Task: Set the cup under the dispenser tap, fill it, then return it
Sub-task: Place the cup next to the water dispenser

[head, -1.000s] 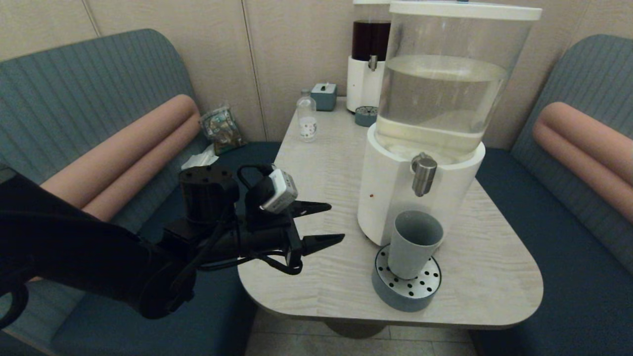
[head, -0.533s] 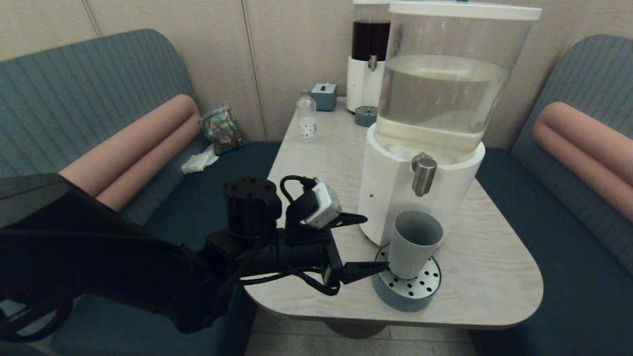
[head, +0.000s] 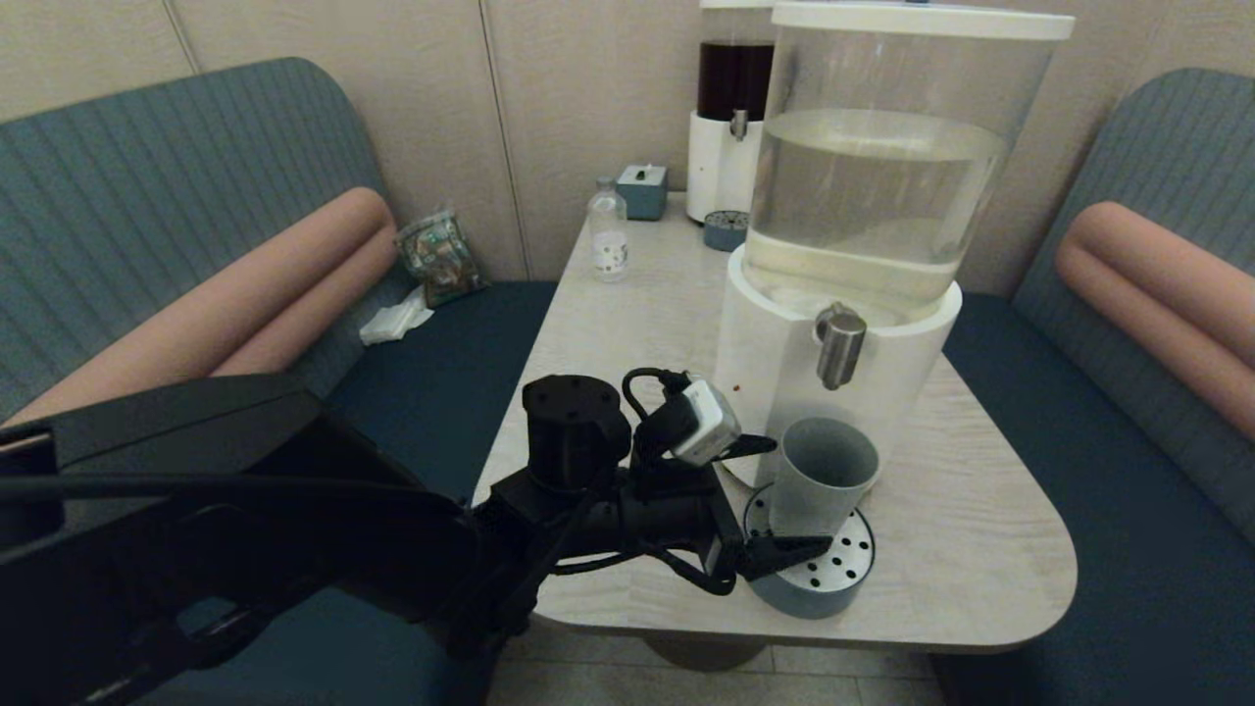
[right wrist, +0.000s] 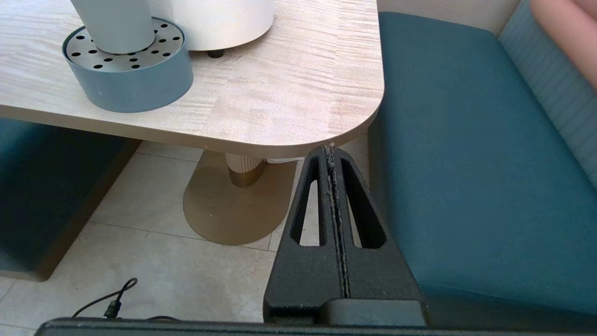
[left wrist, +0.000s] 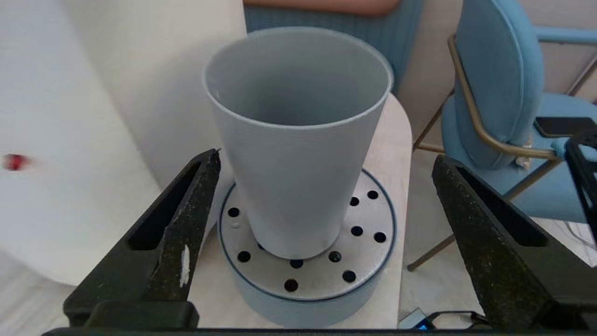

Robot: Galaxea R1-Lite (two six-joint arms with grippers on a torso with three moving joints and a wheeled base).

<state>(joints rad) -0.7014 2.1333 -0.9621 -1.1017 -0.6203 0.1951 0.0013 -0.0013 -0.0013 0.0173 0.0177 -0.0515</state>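
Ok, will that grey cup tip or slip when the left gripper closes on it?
The cup tapers downward, so it may slide up out of the open left gripper. It looks empty inside, so probably light. Its narrow base on the drip tray suggests it tips easily.

The black right gripper, its fingers pressed together, hangs below the rounded corner of the pale wood-grain table. A grey-blue tapered cup stands upright on the round perforated steel drip tray.
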